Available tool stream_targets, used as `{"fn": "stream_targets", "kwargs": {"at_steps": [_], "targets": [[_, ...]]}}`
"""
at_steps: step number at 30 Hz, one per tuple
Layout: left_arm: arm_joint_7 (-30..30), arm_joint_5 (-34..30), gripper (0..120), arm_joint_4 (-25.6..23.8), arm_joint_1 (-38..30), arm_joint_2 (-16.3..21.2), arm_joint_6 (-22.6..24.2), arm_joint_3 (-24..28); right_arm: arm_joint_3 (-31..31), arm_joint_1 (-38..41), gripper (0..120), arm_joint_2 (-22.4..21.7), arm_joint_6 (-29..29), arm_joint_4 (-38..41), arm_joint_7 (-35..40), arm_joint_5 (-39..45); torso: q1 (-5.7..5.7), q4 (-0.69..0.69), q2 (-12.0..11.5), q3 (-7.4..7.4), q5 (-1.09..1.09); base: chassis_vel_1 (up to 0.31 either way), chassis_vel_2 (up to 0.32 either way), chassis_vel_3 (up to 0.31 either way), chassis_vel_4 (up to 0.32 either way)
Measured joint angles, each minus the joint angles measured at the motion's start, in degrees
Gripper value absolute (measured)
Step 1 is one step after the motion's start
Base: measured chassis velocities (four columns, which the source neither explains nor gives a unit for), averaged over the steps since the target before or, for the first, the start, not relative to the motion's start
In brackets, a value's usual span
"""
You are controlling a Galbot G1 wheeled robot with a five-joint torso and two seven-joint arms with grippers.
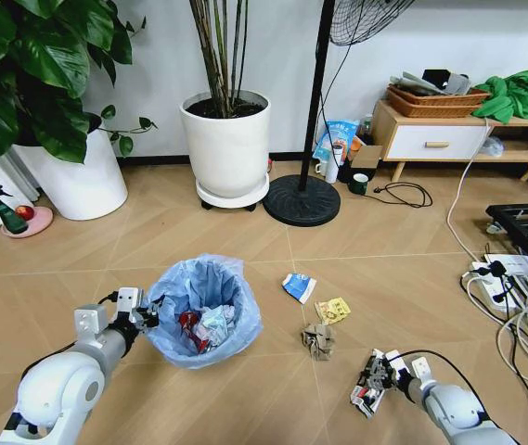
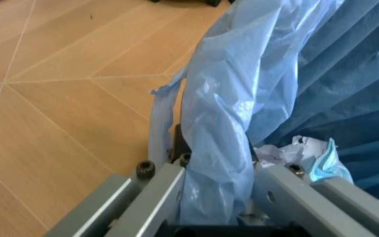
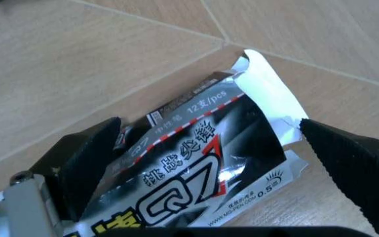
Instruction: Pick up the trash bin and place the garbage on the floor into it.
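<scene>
Left gripper point(image 1: 149, 313) fingers clamp the trash bin point(image 1: 203, 311) rim, red can point(image 1: 189, 322) inside; right gripper point(image 1: 376, 378) fingers apart around the carton point(image 3: 203, 173)

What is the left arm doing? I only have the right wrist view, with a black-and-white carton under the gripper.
Observer: The left gripper grips the rim of the trash bin, pinching its blue bag.
Operator: Anything inside the bin?
Observer: Yes, a red can and crumpled white paper.
Operator: What lies on the floor besides my carton?
Observer: A blue-white packet, a yellow wrapper and a brown wad, all between the bin and the right gripper, which is over the carton.
</scene>
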Motion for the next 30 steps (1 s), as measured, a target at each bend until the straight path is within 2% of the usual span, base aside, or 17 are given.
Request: {"fn": "stream_targets", "kwargs": {"at_steps": [4, 8, 12, 19, 22, 27, 30], "targets": [[0.05, 0.00, 0, 0.11, -0.09, -0.04, 0.00, 0.09, -0.37, 0.67, 100, 0.91, 0.05, -1.35, 0.34, -0.16, 0.00, -0.01, 0.00, 0.00, 0.01, 0.000, 0.000, 0.000, 0.000], [0.09, 0.01, 0, 0.15, -0.07, -0.05, -0.02, 0.08, -0.32, 1.38, 100, 1.94, 0.10, -2.45, 0.93, -0.14, 0.00, -0.01, 0.02, -0.02, -0.07, 0.000, 0.000, 0.000, 0.000], [0.10, 0.01, 0, 0.15, -0.06, 0.03, -0.04, 0.02, -0.11, 1.69, 100, 2.41, 0.13, -2.99, 1.25, -0.04, 0.00, -0.01, 0.02, -0.02, -0.03, 0.000, 0.000, 0.000, 0.000], [0.11, 0.01, 0, 0.34, -0.34, 0.08, -0.06, 0.10, 0.20, 1.46, 83, 2.81, 0.25, -2.77, 2.47, 0.53, -0.01, 0.00, 0.02, -0.02, -0.01, 0.000, 0.000, 0.000, 0.000], [0.12, 0.00, 0, 0.44, -0.42, 0.04, -0.08, 0.18, 0.34, 1.15, 70, 3.09, 0.27, -2.47, 3.22, 0.79, -0.01, 0.01, 0.03, -0.02, 0.00, 0.000, 0.000, 0.000, 0.000], [0.18, 0.01, 0, 0.51, -0.42, 0.04, -0.12, 0.16, 0.47, 0.79, 60, 3.09, 0.28, -2.25, 3.72, 0.79, -0.01, 0.02, 0.03, -0.01, 0.00, 0.000, 0.000, 0.000, 0.000], [0.24, 0.01, 0, 0.52, -0.44, 0.06, -0.16, 0.10, 0.53, 0.56, 47, 3.11, 0.32, -2.03, 4.61, 0.89, -0.01, 0.02, 0.02, -0.01, 0.00, 0.000, 0.000, 0.000, 0.000]]}}
